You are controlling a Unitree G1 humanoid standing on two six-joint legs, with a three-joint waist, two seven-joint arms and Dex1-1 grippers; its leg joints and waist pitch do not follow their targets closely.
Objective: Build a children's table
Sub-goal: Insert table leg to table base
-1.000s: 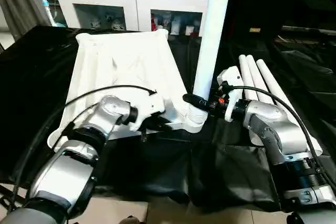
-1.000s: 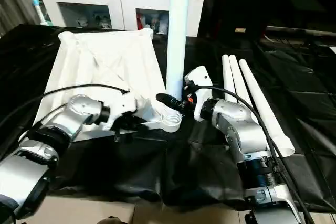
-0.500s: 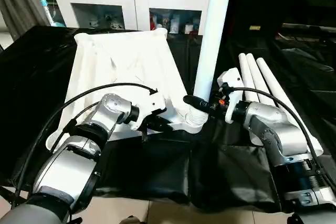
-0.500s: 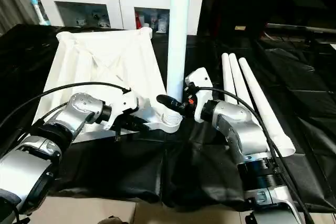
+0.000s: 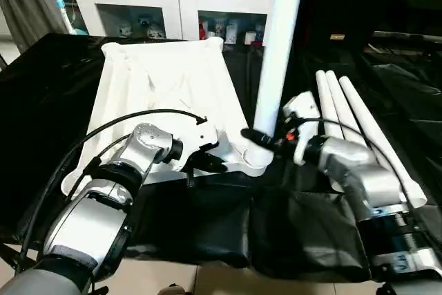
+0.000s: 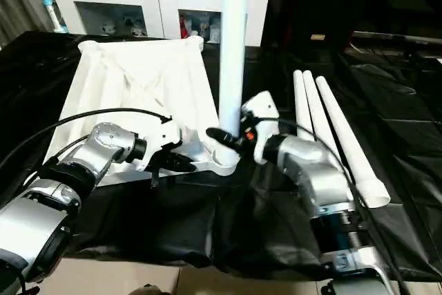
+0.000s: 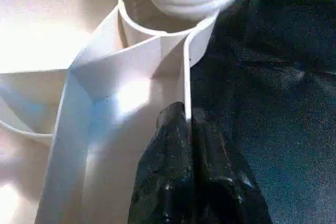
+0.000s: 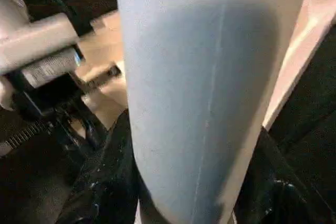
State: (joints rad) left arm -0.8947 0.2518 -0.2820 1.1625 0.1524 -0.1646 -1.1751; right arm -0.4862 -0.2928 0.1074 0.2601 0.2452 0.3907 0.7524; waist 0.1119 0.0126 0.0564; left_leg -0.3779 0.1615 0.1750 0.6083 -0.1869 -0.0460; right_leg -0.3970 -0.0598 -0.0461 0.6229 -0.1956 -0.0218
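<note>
Here the small white plastic tabletop (image 5: 166,94) lies upside down on the big black-draped table (image 5: 41,88), its ribbed underside facing up. At its near edge the left gripper (image 7: 186,124) has its two black fingers pressed together on the thin upright rim, just beside the round near-right corner socket (image 5: 257,160).

Over that socket stands one long tapered white tube leg (image 5: 277,39), upright and leaning slightly. The left wrist view shows its ridged end tilted over the socket's mouth and overlapping the rim, not fully home; whether any of it is inside yet is hard to read. The right gripper (image 5: 259,139) pinches the leg low down, a black finger on either side of the tube in the right wrist view.

Further right, three more white tube legs (image 5: 359,129) lie side by side on the black cloth, untouched. So, as I judge it, the build is at its first leg: one is being seated, and three legs and three sockets remain, then turning the table over.

Against half a second ago, the ridged end shows less above the socket rim, so the leg has come down a little. The right wrist has shifted slightly with it. The left gripper keeps its clamp on the rim, and the tabletop has not moved.
</note>
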